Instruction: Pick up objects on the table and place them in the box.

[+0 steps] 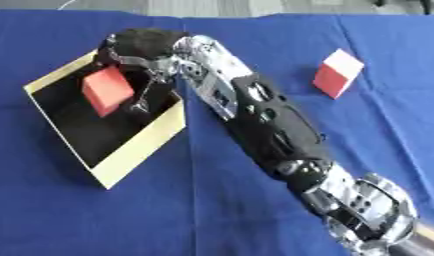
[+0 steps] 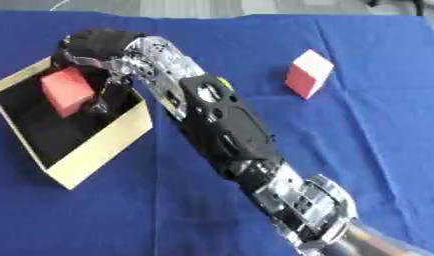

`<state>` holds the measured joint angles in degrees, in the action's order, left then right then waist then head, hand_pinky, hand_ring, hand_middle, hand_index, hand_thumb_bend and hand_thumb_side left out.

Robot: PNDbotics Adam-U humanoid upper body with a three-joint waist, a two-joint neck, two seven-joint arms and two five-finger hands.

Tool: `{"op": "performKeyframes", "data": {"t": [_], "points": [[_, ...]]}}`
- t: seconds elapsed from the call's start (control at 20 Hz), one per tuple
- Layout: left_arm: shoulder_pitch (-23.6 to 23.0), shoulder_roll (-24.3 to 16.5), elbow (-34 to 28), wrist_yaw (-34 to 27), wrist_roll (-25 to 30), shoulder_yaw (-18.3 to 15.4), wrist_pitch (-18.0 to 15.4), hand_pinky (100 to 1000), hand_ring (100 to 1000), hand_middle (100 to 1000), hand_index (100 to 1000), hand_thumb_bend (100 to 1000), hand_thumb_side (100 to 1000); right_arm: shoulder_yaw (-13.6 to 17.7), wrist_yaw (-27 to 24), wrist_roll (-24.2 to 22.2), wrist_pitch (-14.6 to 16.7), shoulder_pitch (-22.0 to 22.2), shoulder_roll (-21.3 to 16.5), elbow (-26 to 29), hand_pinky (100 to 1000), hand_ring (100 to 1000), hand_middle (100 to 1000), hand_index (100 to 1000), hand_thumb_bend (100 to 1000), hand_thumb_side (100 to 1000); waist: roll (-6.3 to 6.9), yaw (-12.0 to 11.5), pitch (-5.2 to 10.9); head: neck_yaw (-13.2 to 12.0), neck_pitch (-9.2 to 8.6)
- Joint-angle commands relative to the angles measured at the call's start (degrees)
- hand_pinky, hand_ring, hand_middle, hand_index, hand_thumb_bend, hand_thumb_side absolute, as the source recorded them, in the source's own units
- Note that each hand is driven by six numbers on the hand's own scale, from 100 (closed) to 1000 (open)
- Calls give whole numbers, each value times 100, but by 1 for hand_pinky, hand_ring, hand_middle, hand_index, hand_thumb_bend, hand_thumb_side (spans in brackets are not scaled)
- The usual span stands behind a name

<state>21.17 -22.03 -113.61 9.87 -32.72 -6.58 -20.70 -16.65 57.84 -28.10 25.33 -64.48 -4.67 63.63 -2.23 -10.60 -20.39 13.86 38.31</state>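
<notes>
The light is bright and even, and it seems to come from above. The blue cloth (image 1: 212,200) on the worktop looks strong in colour with hardly any dark patches. The silver parts of the arm (image 1: 365,200) shine with small white spots of glare. The white top of the block (image 1: 343,62) is so bright it looks washed out. Inside the box (image 1: 80,135) it is very dark. Both pictures are a bit soft and fuzzy, and edges look smeared.
</notes>
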Motion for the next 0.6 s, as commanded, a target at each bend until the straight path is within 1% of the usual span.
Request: {"op": "performKeyframes", "data": {"t": [0.05,0.1,0.2,0.25,0.3,0.35,0.45,0.6], "points": [[42,-75,-99,-20,18,-26,14,708,756,756,839,165,686,20,115,-130,117,-103,-29,52,792,755,603,740,146,100,46,-5,109,-2,-4],[42,-74,-99,-22,18,-26,14,708,756,756,839,165,687,32,143,-165,142,-104,-28,63,804,786,651,769,171,100,47,-7,110,-3,-8],[39,-70,-99,-25,19,-26,17,708,757,756,839,165,687,48,211,-228,182,-103,-28,102,827,840,743,818,191,100,46,-11,111,-4,-9],[39,-67,-99,-27,20,-26,19,708,757,757,839,164,688,55,240,-268,205,-101,-28,122,833,851,757,828,197,107,46,-12,111,-6,-7],[38,-66,-99,-28,21,-25,20,708,757,757,839,164,688,64,273,-306,226,-99,-32,145,848,881,791,856,217,151,44,-13,111,-4,-9],[37,-64,-99,-29,23,-25,22,708,757,758,839,164,688,77,302,-333,241,-95,-35,168,854,894,805,869,223,178,43,-13,111,-1,-12],[37,-61,-99,-31,25,-25,26,708,757,758,839,164,689,101,327,-364,275,-88,-40,205,856,897,807,871,220,205,43,-12,110,5,-21],[42,-57,-99,-37,37,-19,38,708,757,759,839,164,690,116,303,-365,313,-84,-48,255,858,905,816,877,229,216,46,-5,110,6,-29]]}}
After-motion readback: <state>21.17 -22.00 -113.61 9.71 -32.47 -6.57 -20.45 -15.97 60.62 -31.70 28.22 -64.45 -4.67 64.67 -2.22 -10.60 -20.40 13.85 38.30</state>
